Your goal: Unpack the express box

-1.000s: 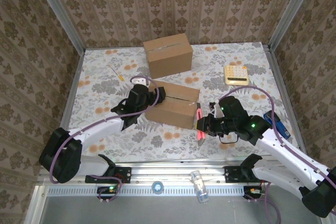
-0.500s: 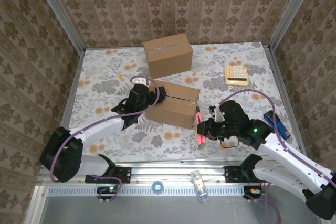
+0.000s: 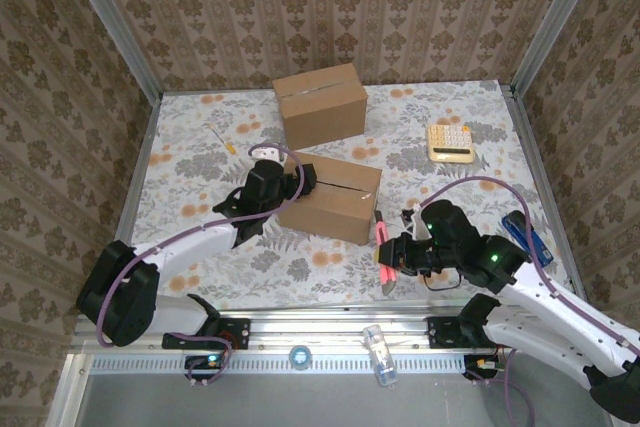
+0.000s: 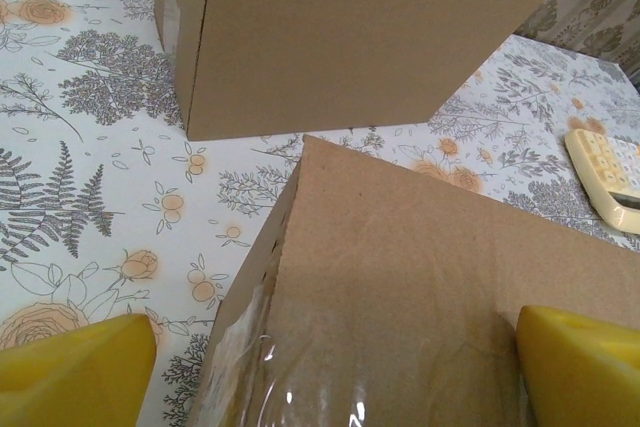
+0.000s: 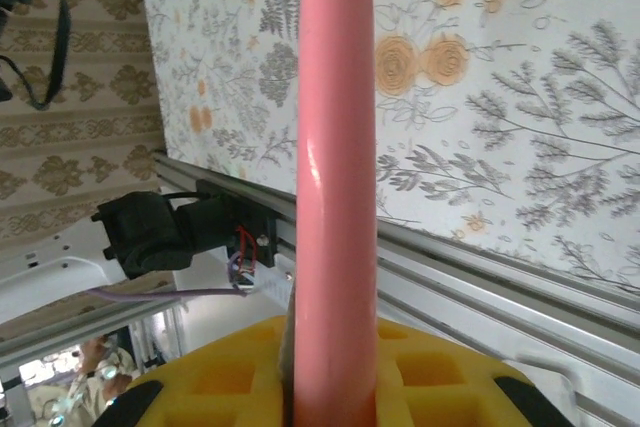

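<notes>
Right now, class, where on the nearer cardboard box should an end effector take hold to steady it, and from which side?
Grip the nearer cardboard box across its left end, coming from the left, where the open left end effector straddles it. The box lies flat, and that hold probably leaves its top seam free.

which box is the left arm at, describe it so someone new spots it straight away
On the floral-patterned table, two brown cardboard boxes sit near the middle. Take the nearer, flatter cardboard box, its left end between the open fingers of the left gripper. Unlike the taller cardboard box behind it, it lies slanted, with a dark line along its top.
</notes>
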Available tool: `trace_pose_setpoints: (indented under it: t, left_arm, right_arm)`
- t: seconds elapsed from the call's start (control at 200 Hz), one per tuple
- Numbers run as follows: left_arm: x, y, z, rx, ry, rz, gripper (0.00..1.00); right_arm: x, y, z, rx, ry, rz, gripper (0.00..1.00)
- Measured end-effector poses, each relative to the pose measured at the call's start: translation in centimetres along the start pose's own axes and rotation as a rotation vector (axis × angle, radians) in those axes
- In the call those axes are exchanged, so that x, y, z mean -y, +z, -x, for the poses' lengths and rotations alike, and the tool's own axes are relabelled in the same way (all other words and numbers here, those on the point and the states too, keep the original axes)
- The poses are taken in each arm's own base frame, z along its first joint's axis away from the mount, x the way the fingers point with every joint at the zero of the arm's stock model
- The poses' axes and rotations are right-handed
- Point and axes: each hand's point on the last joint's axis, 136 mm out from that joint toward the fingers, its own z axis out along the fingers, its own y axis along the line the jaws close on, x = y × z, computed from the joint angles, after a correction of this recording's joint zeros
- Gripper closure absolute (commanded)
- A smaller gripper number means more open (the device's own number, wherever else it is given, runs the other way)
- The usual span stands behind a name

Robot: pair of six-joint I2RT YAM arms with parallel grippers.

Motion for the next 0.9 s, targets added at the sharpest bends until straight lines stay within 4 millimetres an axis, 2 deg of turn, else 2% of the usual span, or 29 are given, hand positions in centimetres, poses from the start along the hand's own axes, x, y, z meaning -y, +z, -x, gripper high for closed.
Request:
trace_pose_setpoints:
  t: [0.07,0.175,0.315,0.41,0.525,0.62,0.685,0.755,0.82,0.9]
  left_arm:
    - [-0.1,-0.1,0.3,-0.002,0.006,0.005,0.03]
    - [-0.2,-0.3,0.5,-0.025,0.041,0.023,0.00]
    - [0.0,-1.0,2.3,-0.066,0.134,0.056,0.00]
    - [-0.2,-1.6,4.4,-0.068,0.185,0.081,0.00]
    - [0.4,-2.5,8.2,-0.027,0.224,0.078,0.00]
    - [1.2,-2.8,11.2,0.002,0.247,0.052,0.02]
    - [1.9,-2.1,12.9,0.008,0.266,0.033,0.04]
    - [2.7,-0.5,13.7,-0.010,0.293,0.010,0.07]
    - [3.1,1.4,13.2,-0.055,0.323,-0.005,0.10]
    - [3.0,4.1,11.3,-0.138,0.359,-0.015,0.11]
  right_arm:
    - [1.0,-0.6,0.2,0.021,-0.001,-0.068,1.00]
    - [1.5,-1.9,1.1,0.074,-0.022,-0.150,1.00]
    - [2.3,-3.0,2.6,0.135,-0.054,-0.270,1.00]
    - [3.7,-2.7,3.3,0.147,-0.066,-0.375,1.00]
    - [5.4,-1.8,3.6,0.139,-0.099,-0.514,1.00]
    - [5.6,-1.2,3.8,0.148,-0.140,-0.599,1.00]
    - [5.1,-0.8,4.2,0.170,-0.164,-0.634,1.00]
    - [4.4,-0.2,4.4,0.197,-0.182,-0.660,1.00]
    - [4.1,0.5,4.5,0.219,-0.188,-0.683,1.00]
    - [4.2,1.4,4.4,0.242,-0.187,-0.709,1.00]
